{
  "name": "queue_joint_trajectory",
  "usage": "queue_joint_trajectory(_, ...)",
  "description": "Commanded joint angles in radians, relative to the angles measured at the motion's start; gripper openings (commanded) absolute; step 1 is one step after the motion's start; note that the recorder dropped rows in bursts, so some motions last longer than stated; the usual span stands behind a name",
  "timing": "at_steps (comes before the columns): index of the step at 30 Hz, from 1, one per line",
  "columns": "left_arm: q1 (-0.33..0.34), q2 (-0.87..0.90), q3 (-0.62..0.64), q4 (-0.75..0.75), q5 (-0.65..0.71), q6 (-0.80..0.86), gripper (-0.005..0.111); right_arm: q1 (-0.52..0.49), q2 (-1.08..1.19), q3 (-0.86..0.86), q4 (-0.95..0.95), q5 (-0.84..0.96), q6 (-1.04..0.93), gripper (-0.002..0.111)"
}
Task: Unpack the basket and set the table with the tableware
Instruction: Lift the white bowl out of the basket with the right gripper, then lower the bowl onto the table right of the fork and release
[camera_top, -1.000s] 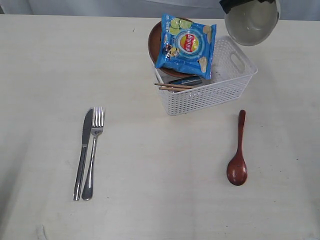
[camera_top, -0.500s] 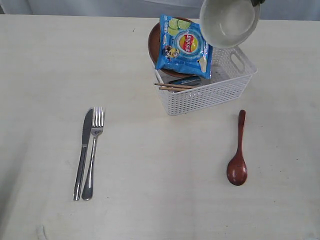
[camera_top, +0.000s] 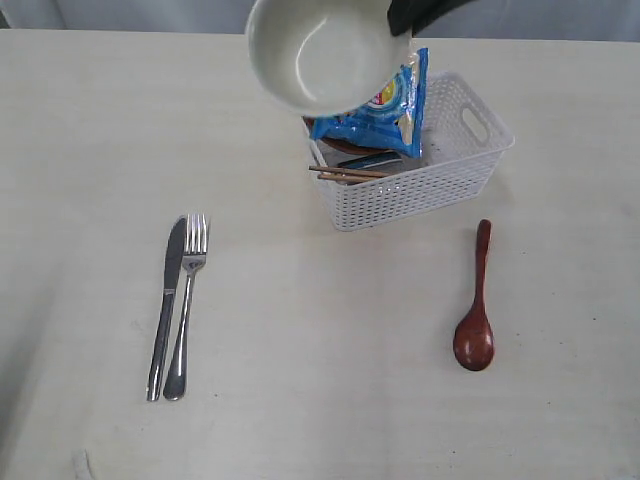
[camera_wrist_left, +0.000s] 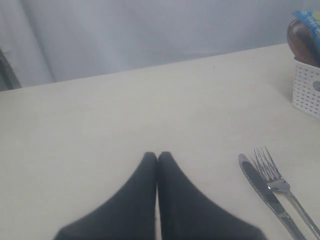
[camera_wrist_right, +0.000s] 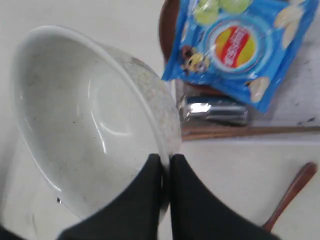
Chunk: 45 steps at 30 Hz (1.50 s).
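Right hand (camera_wrist_right: 166, 159) clamped on bowl (camera_top: 320, 55) rim. Bowl held tilted in air, in front of chip bag (camera_top: 385, 118), at basket (camera_top: 440, 190) far corner. Left hand (camera_wrist_left: 157, 156) closed, tips touching, over tabletop (camera_top: 320, 330). Knife (camera_top: 166, 305) and fork (camera_top: 187, 300) side by side on tabletop. Spoon (camera_top: 477, 310) just in front of basket. Chopsticks (camera_top: 345, 173) inside basket.

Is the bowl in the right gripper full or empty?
Empty. The bowl, pinched at its rim by the right gripper, shows only a bare off-white inside in both the exterior and right wrist views.
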Motion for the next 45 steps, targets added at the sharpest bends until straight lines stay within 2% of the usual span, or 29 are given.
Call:
queue_joint_trajectory(1, 0.002, -0.003, 0.002, -0.009, -0.001, 0.0, 0.0, -0.001, -0.042, 0.164, 0.115, -0.004, -0.05, 0.0)
queue_joint_trajectory(6, 0.002, -0.003, 0.002, -0.009, -0.001, 0.0, 0.0, 0.054, -0.077, 0.375, 0.131, -0.004, -0.078, 0.0)
queue_joint_trajectory(12, 0.002, -0.003, 0.002, -0.009, -0.001, 0.0, 0.0, 0.115, -0.047, 0.525, 0.151, -0.11, -0.086, 0.0)
queue_joint_trajectory(22, 0.002, -0.003, 0.002, -0.009, -0.001, 0.0, 0.0, 0.115, 0.095, 0.527, 0.101, -0.222, -0.103, 0.0)
queue_joint_trajectory(28, 0.002, -0.003, 0.002, -0.009, -0.001, 0.0, 0.0, 0.115, 0.18, 0.492, 0.059, -0.225, -0.066, 0.0)
queue_joint_trajectory(38, 0.002, -0.003, 0.002, -0.009, -0.001, 0.0, 0.0, 0.115, 0.2, 0.462, 0.075, -0.215, -0.094, 0.0)
queue_joint_trajectory(41, 0.002, -0.003, 0.002, -0.009, -0.001, 0.0, 0.0, 0.117, 0.2, 0.462, 0.082, -0.2, -0.112, 0.01)
queue_joint_trajectory(45, 0.002, -0.003, 0.002, -0.009, -0.001, 0.0, 0.0, 0.117, 0.2, 0.462, 0.083, -0.241, -0.11, 0.037)
